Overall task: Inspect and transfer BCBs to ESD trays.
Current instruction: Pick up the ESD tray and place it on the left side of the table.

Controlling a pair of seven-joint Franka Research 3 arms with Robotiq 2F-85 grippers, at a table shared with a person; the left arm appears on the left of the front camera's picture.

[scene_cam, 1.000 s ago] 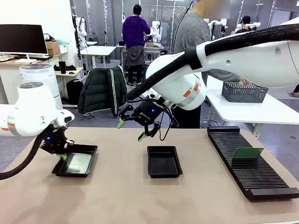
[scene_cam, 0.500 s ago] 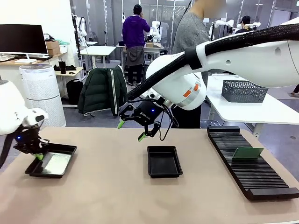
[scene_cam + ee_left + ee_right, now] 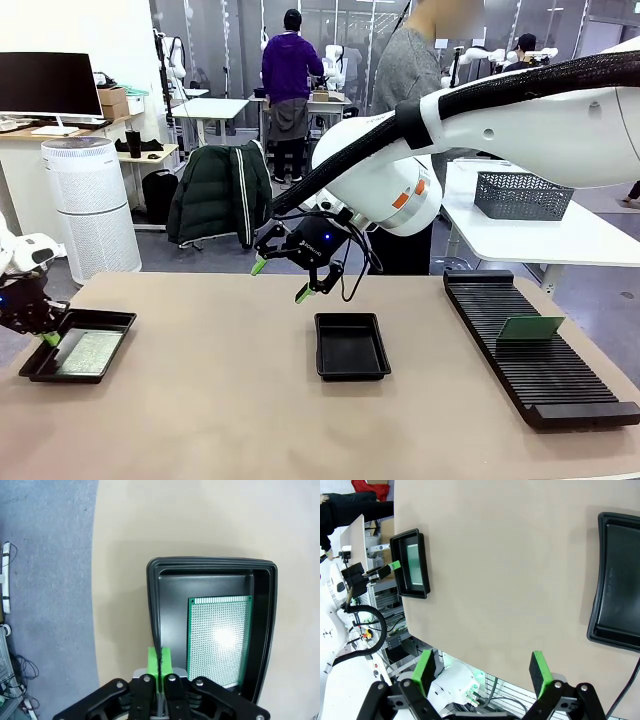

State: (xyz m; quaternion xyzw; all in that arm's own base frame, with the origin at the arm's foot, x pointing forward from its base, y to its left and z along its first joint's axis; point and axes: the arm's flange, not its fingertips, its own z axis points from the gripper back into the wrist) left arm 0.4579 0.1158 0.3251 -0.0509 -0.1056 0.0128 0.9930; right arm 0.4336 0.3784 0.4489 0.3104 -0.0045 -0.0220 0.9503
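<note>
- At the table's [image 3: 250, 420] left edge, the left gripper [image 3: 159, 655] pinches the side rim of the loaded ESD tray [image 3: 210, 562]; 1 BCB [image 3: 220, 640] lies flat on its floor.
- That board looks thin, stiff and light: best held by its edges, not the perforated face.
- The empty ESD tray [image 3: 351, 376] sits mid-table; a 2nd BCB [image 3: 531, 328] stands in the rack [image 3: 540, 380].
- The right gripper [image 3: 280, 280] hovers beyond, jaws spread.

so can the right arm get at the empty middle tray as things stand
Probably yes: the right gripper hangs open in the air close to the empty tray, with nothing between them.
</note>
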